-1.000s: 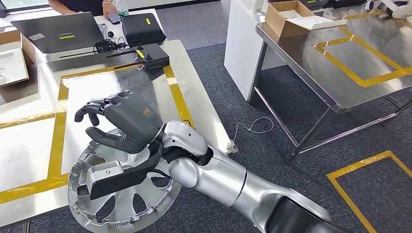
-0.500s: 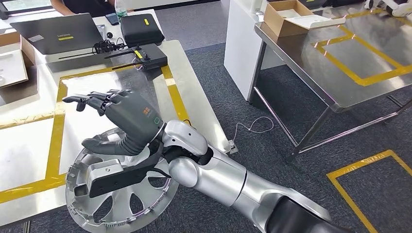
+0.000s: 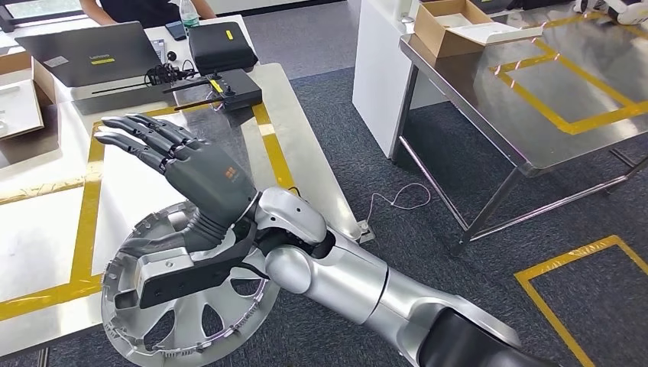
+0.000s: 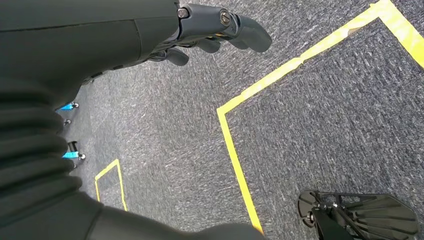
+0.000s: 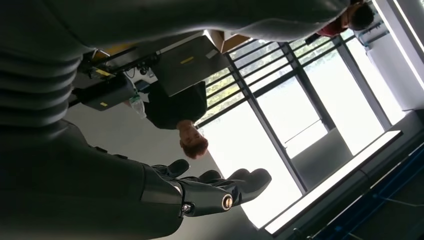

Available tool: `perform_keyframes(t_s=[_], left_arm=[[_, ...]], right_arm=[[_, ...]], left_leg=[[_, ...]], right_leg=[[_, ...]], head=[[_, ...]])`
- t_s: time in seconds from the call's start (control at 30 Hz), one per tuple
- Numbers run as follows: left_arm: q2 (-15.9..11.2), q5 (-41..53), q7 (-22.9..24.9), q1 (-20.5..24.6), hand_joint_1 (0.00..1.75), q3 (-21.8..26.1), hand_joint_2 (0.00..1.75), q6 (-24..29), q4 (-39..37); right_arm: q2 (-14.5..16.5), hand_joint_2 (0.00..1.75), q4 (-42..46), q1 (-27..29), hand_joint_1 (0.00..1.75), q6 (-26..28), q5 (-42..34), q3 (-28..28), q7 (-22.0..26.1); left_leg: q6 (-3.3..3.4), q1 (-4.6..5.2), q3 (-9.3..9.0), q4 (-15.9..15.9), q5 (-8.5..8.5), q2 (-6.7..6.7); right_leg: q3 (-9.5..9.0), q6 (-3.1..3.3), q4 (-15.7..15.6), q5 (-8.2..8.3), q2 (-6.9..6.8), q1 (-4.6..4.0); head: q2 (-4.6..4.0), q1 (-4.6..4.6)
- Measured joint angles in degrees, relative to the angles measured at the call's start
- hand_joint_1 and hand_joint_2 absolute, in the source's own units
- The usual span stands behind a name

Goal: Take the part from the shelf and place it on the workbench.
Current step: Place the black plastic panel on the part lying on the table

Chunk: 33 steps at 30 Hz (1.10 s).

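The part [image 3: 183, 306], a silver spoked wheel cover, lies flat on the near corner of the workbench [image 3: 46, 237], with its near rim overhanging the table edge above the grey carpet. The right hand [image 3: 187, 180] hovers above the part's far rim with the fingers [image 3: 141, 138] extended and spread and the thumb [image 3: 157, 241] stretched low over the disc; it holds nothing. The wrist camera housing [image 3: 191, 275] sits over the part's spokes. The right wrist view shows the same hand [image 5: 210, 192] with fingers apart against bright windows. In the left wrist view, the left hand [image 4: 200, 32] hangs above the carpet and a yellow floor marking [image 4: 240, 150], fingers loosely curled with nothing between them; whether it counts as closed cannot be told. Yellow tape [image 3: 88, 206] frames a rectangle on the workbench. At the far end stand a laptop [image 3: 95, 50], a black case [image 3: 221, 46] and a black box with antennas [image 3: 221, 86]. A person [image 3: 145, 9] sits behind them. A second steel table [image 3: 550, 84] with a cardboard box [image 3: 451, 27] stands well apart on the right.
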<state>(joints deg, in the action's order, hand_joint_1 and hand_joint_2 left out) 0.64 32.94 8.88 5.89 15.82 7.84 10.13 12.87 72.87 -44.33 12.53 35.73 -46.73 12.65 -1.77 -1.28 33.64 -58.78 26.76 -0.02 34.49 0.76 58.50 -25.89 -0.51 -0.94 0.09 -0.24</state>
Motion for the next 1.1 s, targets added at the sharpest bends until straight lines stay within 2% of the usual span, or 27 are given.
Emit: perform_keyframes(t_s=[0.57,0.73,0.83,0.9,0.97,1.0,1.03,1.07,1.1], left_arm=[[-0.4,0.7,1.1,0.3,0.0,0.0,0.0,-0.2,0.0],[-0.7,0.7,1.2,0.3,0.0,0.0,0.0,-0.1,0.0],[-0.7,0.7,1.2,0.3,0.0,0.0,0.0,0.0,-0.1],[-0.6,0.7,1.2,0.4,0.0,0.0,0.0,0.0,-0.1],[-0.6,0.7,1.2,0.4,0.0,0.0,0.0,0.0,-0.1],[-0.6,0.7,1.2,0.4,0.0,0.0,0.0,0.0,-0.1],[-0.6,0.7,1.2,0.4,0.0,0.0,0.0,0.0,-0.1],[-0.5,0.8,1.2,0.4,0.0,0.0,0.0,0.1,-0.2],[-0.5,0.8,1.3,0.4,0.0,0.0,0.0,0.1,-0.2]], right_arm=[[-0.4,0.0,0.0,0.0,0.0,1.4,-0.7,0.0,0.0],[-0.4,0.0,0.0,0.0,0.0,1.4,-1.1,0.0,0.1],[-0.4,0.0,0.3,-0.1,0.0,1.4,-1.3,0.0,0.1],[-0.4,0.0,0.5,-0.2,0.0,1.4,-1.3,0.0,0.1],[-0.6,0.0,0.5,-0.3,0.0,1.4,-1.3,0.0,0.1],[-0.7,0.0,0.5,-0.2,0.0,1.4,-1.3,0.0,0.0],[-0.9,0.0,0.5,-0.1,0.0,1.4,-1.3,0.0,0.0],[-1.0,0.0,0.5,-0.1,0.0,1.4,-1.3,0.0,0.0],[-1.0,0.0,0.5,-0.1,0.0,1.4,-1.3,0.0,0.0]], left_leg=[[0.1,0.15,-0.01,0.0,0.06,0.0],[0.5,0.47,0.04,-0.1,0.15,0.0],[1.1,0.24,-0.07,0.3,-0.36,0.04],[1.58,-0.21,-0.05,0.8,-1.0,0.14],[1.67,-0.35,0.32,0.8,-1.26,0.18],[1.55,-0.44,0.53,0.8,-1.36,0.18],[1.38,-0.57,0.76,0.7,-1.49,0.17],[1.16,-0.75,0.98,0.6,-1.63,0.14],[0.9,-0.97,1.17,0.5,-1.76,0.1]], right_leg=[[-0.02,-0.13,0.0,0.08,-0.02,0.17],[-0.03,-0.44,-0.1,0.13,-0.08,0.49],[0.07,-0.98,0.3,-0.19,0.0,0.62],[1.37,-1.6,3.6,-2.74,0.29,0.77],[4.33,-2.2,10.8,-6.83,0.45,1.19],[5.68,-2.48,14.1,-8.17,0.46,1.43],[6.28,-2.71,15.9,-8.53,0.46,1.66],[5.76,-2.92,15.4,-7.79,0.45,1.88],[4.01,-3.08,12.6,-6.2,0.45,2.1]], head=[[0.0,-0.01],[0.0,-0.02],[0.0,0.01],[0.0,0.15],[0.0,0.27],[0.0,0.27],[0.0,0.28],[0.0,0.28],[0.0,0.29]])
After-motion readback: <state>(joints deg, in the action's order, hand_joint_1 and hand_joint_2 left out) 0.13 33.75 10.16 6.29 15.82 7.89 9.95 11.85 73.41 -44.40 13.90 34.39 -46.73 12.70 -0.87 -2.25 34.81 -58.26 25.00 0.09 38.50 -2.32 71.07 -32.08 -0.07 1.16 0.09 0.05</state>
